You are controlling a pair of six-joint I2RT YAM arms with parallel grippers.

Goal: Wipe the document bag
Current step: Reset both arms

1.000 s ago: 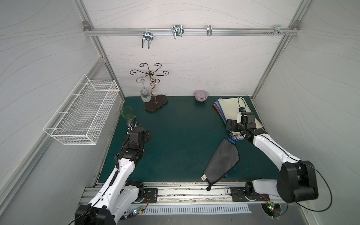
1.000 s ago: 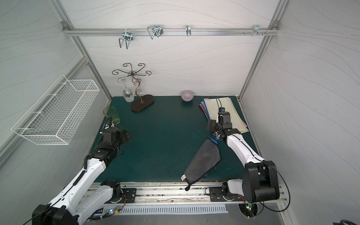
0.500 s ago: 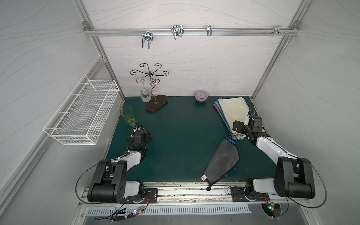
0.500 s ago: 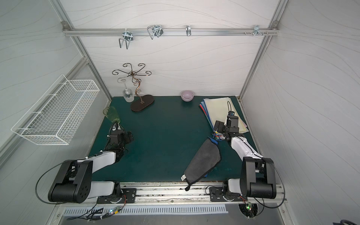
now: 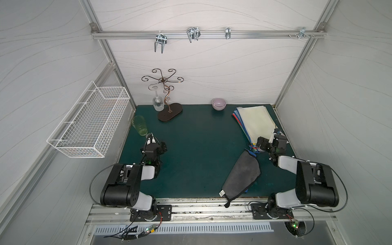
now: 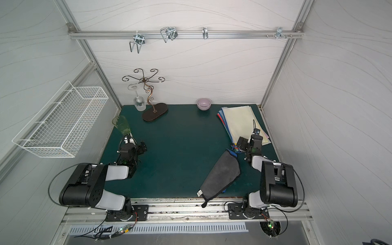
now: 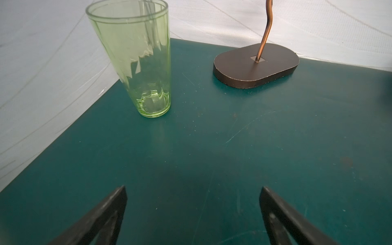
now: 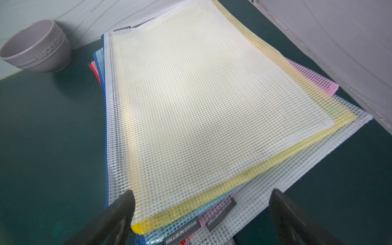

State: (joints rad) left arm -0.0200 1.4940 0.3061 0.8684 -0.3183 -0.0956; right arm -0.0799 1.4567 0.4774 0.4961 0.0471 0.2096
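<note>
Two grippers, both empty, and that's the headline; the dark grey microfibre cloth [image 5: 244,176] lies loose on the dark green table mat [image 5: 201,148] at the front right, its tail drooping over the front edge, its far tip close to the near corner of the bag stack, and neither arm has hold of it. The thing to be wiped, the pale yellow mesh zip document bag [image 8: 201,95], sits on top of a fanned stack of coloured mesh bags in the far right corner, close to the side wall, with a lilac ceramic bowl [image 8: 38,48] near it by the back wall.

Progress, as I read it: no wiping is in hand at this instant; cloth and bag top are apart; whether that yellow surface has had a pass I cannot tell, since no smear or dirt shows. If it hasn't, everything is left: take the cloth, bring it onto the bag, rub across.

Poses now; the left arm is folded low at the front left, and the left gripper [image 7: 193,189] hangs over bare mat, jaws spread wide with nothing between them, pointing toward a tall pale green glass tumbler [image 7: 137,63] and the dark oval base of a metal stand [image 7: 254,65]. The right arm is folded likewise; the right gripper [image 8: 201,193] sits low at the stack's near end, spread wide, gripping nothing; whether its tips touch the bags I cannot tell.
</note>
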